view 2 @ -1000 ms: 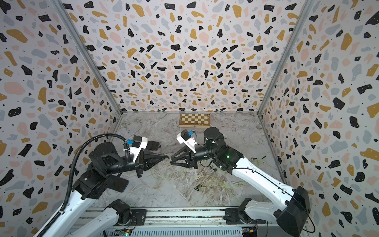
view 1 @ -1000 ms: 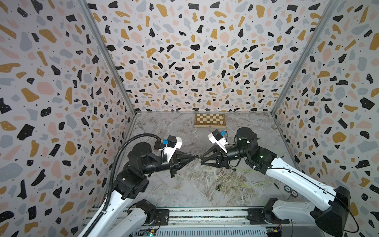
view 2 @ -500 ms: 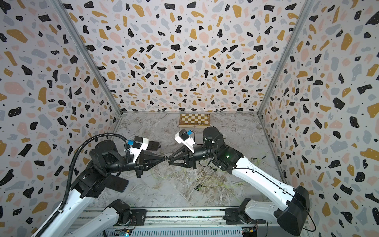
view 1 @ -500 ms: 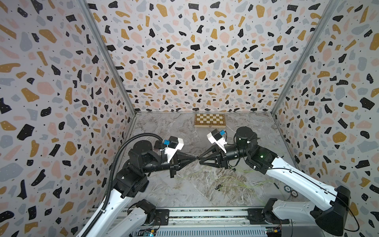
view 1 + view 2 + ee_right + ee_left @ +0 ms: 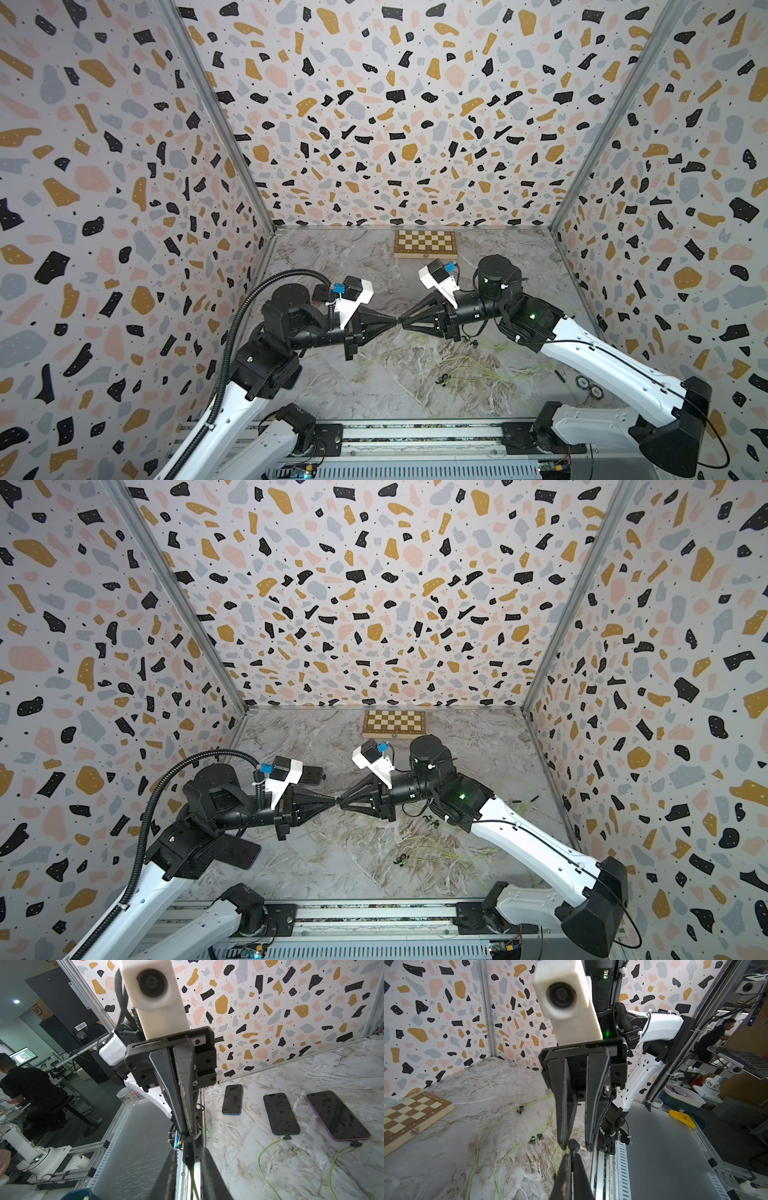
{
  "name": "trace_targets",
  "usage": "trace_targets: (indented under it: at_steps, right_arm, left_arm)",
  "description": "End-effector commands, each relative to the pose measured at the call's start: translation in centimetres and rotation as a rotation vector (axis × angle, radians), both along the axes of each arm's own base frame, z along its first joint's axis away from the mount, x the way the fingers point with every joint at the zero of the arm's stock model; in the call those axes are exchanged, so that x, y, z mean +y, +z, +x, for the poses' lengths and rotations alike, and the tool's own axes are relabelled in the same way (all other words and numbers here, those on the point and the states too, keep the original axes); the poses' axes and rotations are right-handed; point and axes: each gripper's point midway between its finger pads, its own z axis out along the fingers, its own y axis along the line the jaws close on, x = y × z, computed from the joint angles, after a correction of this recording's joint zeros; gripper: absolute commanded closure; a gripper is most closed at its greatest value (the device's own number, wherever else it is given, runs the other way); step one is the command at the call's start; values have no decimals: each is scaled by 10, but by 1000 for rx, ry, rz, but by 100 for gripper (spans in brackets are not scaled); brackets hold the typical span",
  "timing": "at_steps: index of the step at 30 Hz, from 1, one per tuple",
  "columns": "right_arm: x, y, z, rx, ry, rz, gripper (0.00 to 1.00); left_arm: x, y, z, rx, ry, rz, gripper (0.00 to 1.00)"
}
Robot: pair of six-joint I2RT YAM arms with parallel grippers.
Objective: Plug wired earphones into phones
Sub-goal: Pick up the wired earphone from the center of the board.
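Sketchy handoff imo. The left gripper [image 5: 572,1156] is pinched tight on the plug [image 5: 573,1144], mid-air over the table. The right gripper [image 5: 189,1152] has its jaws apart either side of it, not squeezing yet. If left lets go early or right bites crooked, the plug probably drops or tilts and won't find a port. Count: three phones [image 5: 232,1099] flat on the table's left side, two look wired. I can trace three earphone cables [image 5: 259,1154], and one chessboard [image 5: 424,243].
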Motion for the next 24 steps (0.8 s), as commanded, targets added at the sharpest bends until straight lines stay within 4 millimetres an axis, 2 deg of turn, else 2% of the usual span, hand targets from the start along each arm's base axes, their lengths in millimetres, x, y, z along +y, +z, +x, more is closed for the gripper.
trace_targets:
  at_steps: [1,12,16,18,19,20,21,24]
  right_arm:
    - [0,17,-2,-41,-5,24,79]
    - [0,16,-5,-44,-6,16,93]
    - [0,14,-5,-42,-15,8,97]
    - [0,14,-1,-44,-40,3,100]
    - [-1,14,1,-51,-58,2,100]
    - [-2,14,3,-54,-75,0,100]
    - [-4,14,5,-59,-97,-1,100]
    - [-9,10,18,-83,-196,-8,100]
  left_arm:
    - [0,13,-7,-36,-23,-23,100]
    - [1,11,-8,-29,-16,-14,100]
    - [1,10,-4,0,1,-13,100]
    - [3,10,4,45,53,-5,100]
    - [4,10,8,67,81,-1,90]
    - [6,10,11,88,108,2,86]
    - [8,9,15,124,147,-2,78]
    - [20,-1,31,226,295,-12,44]
